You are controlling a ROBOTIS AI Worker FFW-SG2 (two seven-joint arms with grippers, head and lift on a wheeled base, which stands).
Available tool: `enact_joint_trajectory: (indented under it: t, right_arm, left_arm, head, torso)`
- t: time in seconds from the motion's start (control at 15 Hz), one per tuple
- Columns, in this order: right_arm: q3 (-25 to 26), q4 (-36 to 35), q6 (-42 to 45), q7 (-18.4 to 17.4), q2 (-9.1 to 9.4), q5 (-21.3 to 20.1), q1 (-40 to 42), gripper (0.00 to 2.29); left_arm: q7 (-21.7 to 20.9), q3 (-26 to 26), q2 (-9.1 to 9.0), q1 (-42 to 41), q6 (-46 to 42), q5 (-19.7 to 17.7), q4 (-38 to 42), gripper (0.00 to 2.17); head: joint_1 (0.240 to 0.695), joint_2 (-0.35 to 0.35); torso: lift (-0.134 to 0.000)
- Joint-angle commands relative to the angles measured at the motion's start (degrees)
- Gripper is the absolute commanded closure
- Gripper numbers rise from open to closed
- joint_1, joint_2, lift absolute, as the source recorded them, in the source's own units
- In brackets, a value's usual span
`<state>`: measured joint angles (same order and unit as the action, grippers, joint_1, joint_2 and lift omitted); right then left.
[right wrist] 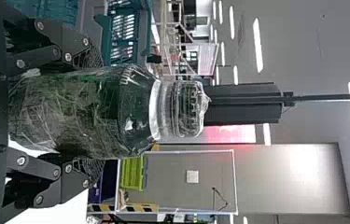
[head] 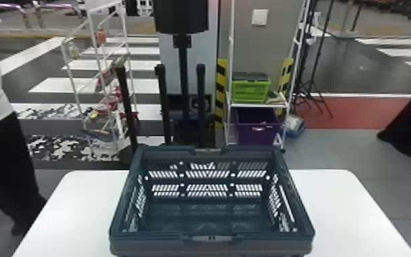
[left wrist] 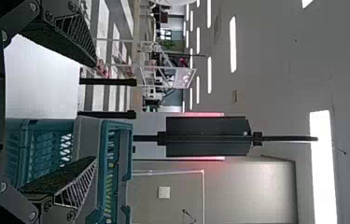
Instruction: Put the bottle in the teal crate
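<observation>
The green bottle (right wrist: pixel 77 112), film-wrapped and clear-capped, is upright outside the teal crate (head: pixel 153 241), pinched between the fingers of the right hand (right wrist: pixel 95 113). The left hand (left wrist: pixel 95 112) is spread. The crate sits on the white bench (head: pixel 61 212); beyond, a lime-green crate (head: pixel 251 93) rests above a purple bin (head: pixel 257 134) on a white rack (head: pixel 229 118). Pale marks dot the bottle's shoulder.

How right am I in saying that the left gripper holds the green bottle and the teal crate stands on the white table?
The gripper is wrong: the right gripper holds the green bottle, as the right wrist view shows. The rest is right: the teal crate stands on the white table.
</observation>
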<state>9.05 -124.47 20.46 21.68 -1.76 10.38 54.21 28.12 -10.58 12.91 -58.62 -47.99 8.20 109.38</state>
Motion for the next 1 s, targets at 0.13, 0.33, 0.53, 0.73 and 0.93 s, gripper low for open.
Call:
enact_joint_trajectory:
  t: [0.13, 0.33, 0.53, 0.73, 0.93]
  right_arm:
    - [1.0, -7.5, -20.6, 0.3, -0.35, 0.1, -8.2, 1.97]
    - [1.0, -13.0, -38.9, 0.6, -1.14, 0.2, -16.3, 1.97]
    - [0.2, -15.5, -55.1, 0.5, -2.46, 0.3, -25.6, 1.97]
    - [-1.2, -14.8, -69.6, 0.5, -5.01, 1.5, -36.2, 1.97]
    - [-5.9, -9.9, -77.0, 0.5, -8.17, 1.8, -46.8, 1.97]
  left_arm:
    - [0.0, 0.5, 0.10, 0.0, -0.2, -0.6, -0.4, 0.19]
    - [0.1, 0.7, 0.19, -0.3, -1.1, -1.0, -1.0, 0.19]
    - [0.1, 0.8, 0.10, -0.3, -3.0, -1.7, -2.2, 0.19]
    - [0.1, 1.4, 0.01, -0.3, -3.7, -2.0, -2.5, 0.19]
    - [0.3, 1.4, -0.16, -0.4, -5.1, -2.0, -2.8, 0.19]
  head:
    - [0.499, 0.000]
    - [0.499, 0.000]
    - [0.499, 0.000]
    - [0.499, 0.000]
    - [0.499, 0.000]
  torso:
    - [0.000]
    - [0.000]
    - [0.000]
    - [0.000]
    - [0.000]
